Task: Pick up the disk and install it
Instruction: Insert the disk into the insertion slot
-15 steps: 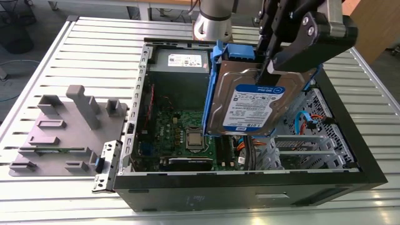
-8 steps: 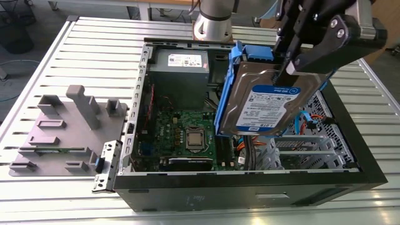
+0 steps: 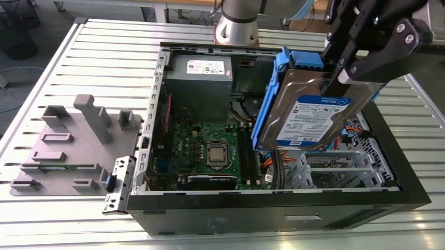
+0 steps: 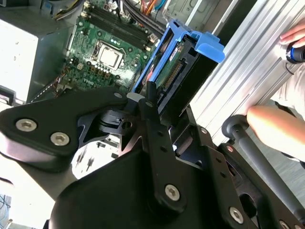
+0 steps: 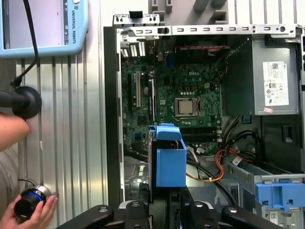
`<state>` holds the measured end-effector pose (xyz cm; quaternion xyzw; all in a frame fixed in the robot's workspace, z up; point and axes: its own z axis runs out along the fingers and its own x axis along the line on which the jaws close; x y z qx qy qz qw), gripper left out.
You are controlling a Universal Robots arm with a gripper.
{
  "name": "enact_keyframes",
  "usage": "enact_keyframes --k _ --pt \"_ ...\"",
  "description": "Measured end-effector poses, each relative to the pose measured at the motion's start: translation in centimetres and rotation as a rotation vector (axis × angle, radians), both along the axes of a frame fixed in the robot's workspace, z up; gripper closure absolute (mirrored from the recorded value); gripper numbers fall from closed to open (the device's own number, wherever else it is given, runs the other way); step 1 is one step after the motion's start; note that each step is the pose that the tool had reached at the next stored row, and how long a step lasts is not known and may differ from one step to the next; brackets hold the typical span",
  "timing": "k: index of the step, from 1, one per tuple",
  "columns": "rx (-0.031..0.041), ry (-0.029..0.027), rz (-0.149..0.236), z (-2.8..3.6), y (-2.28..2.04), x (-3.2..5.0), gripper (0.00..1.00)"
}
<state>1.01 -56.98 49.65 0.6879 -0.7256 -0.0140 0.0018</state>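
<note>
The disk [image 3: 314, 114], a silver-grey slab with a white-and-blue label and blue side rails, hangs tilted on edge above the right half of the open computer case [image 3: 160, 120]. My gripper [image 3: 342, 78] is shut on its upper end, black fingers clamping both faces. In the second wrist view the disk [image 4: 183, 64] runs away from the gripper [image 4: 155, 98] with its connector edge showing, over the case's side wall. The first wrist view looks down the blue rail of the disk [image 5: 169, 160], just beyond the gripper [image 5: 167, 202], above the motherboard [image 5: 183, 100].
A grey power-supply box [image 3: 200, 73] sits at the case's back, and a metal drive cage [image 3: 334, 166] with orange cables lies under the disk. A grey fixture plate [image 3: 70, 146] lies at the exterior view's left. A person's hands [image 5: 14, 136] hold a handle by the slatted table.
</note>
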Motion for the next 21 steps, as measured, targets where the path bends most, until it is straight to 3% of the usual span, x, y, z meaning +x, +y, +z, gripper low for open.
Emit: enact_keyframes --k 7,16,21 --pt "0.0 0.0 0.0 -0.03 0.0 1.34 0.65" --pt "0.0 0.0 0.0 -0.12 -0.01 3.94 0.65" --pt "0.0 0.0 0.0 -0.12 -0.01 4.22 0.65"
